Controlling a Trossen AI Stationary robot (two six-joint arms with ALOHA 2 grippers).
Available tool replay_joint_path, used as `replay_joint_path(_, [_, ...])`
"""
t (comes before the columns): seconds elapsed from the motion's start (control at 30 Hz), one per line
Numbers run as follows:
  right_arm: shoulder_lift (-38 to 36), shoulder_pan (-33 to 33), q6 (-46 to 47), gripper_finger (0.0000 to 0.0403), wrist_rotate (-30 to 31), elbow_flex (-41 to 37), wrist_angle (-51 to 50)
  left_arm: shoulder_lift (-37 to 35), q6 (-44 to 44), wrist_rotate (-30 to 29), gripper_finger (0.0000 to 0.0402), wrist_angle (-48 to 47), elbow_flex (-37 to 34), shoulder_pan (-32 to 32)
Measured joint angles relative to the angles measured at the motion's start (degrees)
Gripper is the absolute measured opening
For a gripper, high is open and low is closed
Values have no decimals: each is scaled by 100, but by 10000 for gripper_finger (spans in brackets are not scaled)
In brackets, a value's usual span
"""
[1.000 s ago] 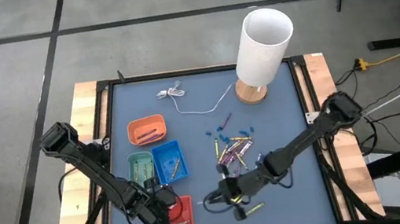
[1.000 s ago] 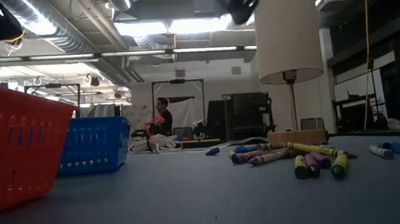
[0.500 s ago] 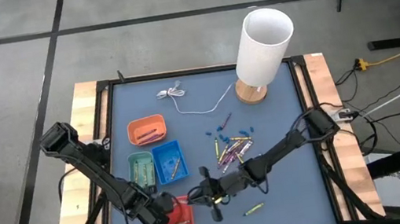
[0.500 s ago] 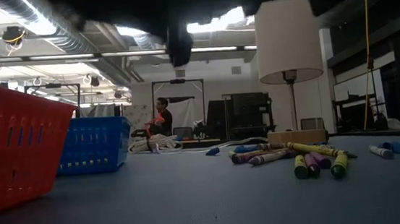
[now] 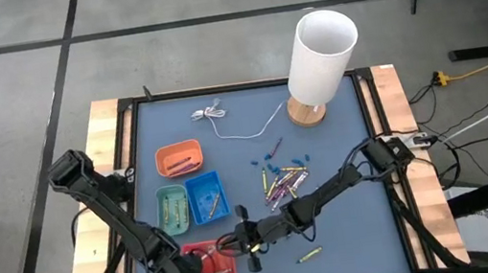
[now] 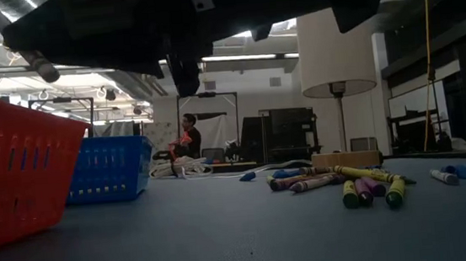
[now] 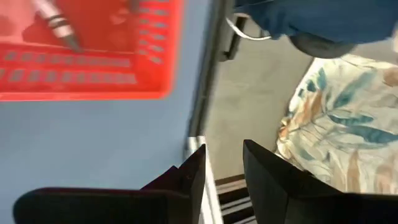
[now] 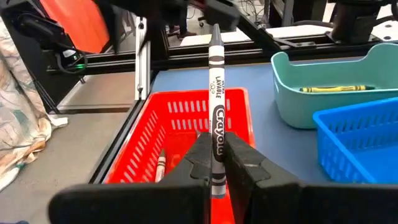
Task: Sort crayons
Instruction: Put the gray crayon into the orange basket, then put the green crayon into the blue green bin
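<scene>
Over the near edge of the blue tabletop [image 5: 321, 135], I have the right tool [image 8: 215, 163] reaching toward the red slotted plastic basket [image 8: 186, 134], its two dark fingers pinched shut on a grey paper-wrapped crayon [image 8: 215, 93] that stands upright between them, tip pointing up, just past the basket's rim. From above, that right arm stretches low across the tabletop and ends over the basket [image 5: 206, 261]. A whitish-grey crayon with dark bands [image 7: 57, 26] lies inside the basket, as my left wrist camera shows. The left tool [image 7: 221, 163] hangs past the tabletop's near edge beside the basket, over the floor and a leaf-patterned cloth [image 7: 339, 118], its fingers parted with nothing between them. Next to the red basket sit a teal plastic tray [image 5: 172, 208] holding a yellow crayon [image 8: 333, 88], a blue slotted plastic basket [image 5: 206, 197] and an orange plastic tray [image 5: 179, 159]. The loose pile of yellow, purple and pink crayons [image 5: 282, 184] lies toward the middle of the tabletop, with one yellow crayon [image 5: 308, 255] apart near the front. A white cylindrical lamp on a round wooden base [image 5: 320, 59] stands at the far side, a thin white cable [image 5: 222, 120] trailing from it.
</scene>
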Motion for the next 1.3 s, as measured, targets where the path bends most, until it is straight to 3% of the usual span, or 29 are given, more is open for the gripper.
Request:
replay_joint_path(0.47, [0, -35, 10, 26, -47, -2, -110, -9, 31, -1195, 92, 19, 902, -137])
replay_joint_path(0.73, [0, -35, 11, 113, -48, -2, -118, -9, 33, -1628, 92, 29, 914, -81])
replay_joint_path(0.87, [-70, -35, -66, 134, -60, -2, -252, -9, 294, -2047, 92, 48, 914, -36])
replay_joint_path(1.03, [-534, -22, -459, 138, -12, -9, -1292, -9, 345, -3338, 92, 50, 914, -16])
replay_joint_path(1.3, [-2101, -14, -618, 138, 441, -9, -4650, -8, 321, -5341, 92, 75, 914, 229])
